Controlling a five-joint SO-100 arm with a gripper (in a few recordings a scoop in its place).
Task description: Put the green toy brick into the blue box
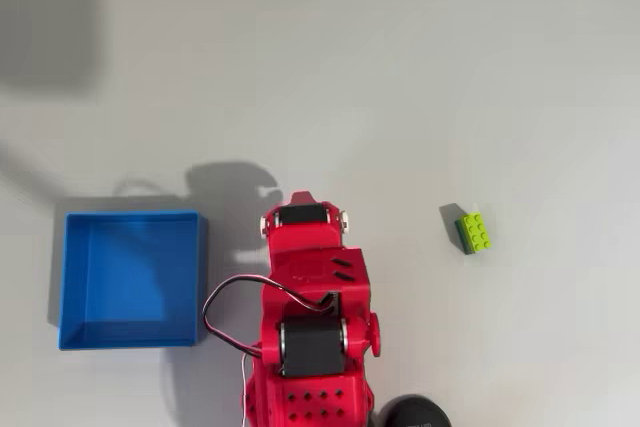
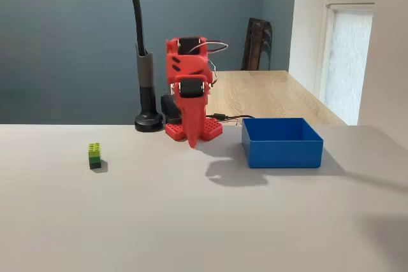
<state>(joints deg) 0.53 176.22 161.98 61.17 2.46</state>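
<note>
My arm (image 2: 189, 87) is folded up over its base; my gripper (image 2: 192, 133) hangs tip-down in the fixed view, fingers drawn together to one point, holding nothing; in the overhead view its tip (image 1: 301, 197) pokes out at the top of the arm. Taking the arm as landmark: the brick (image 1: 474, 231) lies on the table (image 1: 400, 67) well apart to its right in the overhead view, to its left in the fixed view (image 2: 94, 155), studs up, nothing touching it; the box (image 1: 132, 279) sits just beside the arm on its other side, walls upright, open on top, nothing in it (image 2: 282, 142).
</note>
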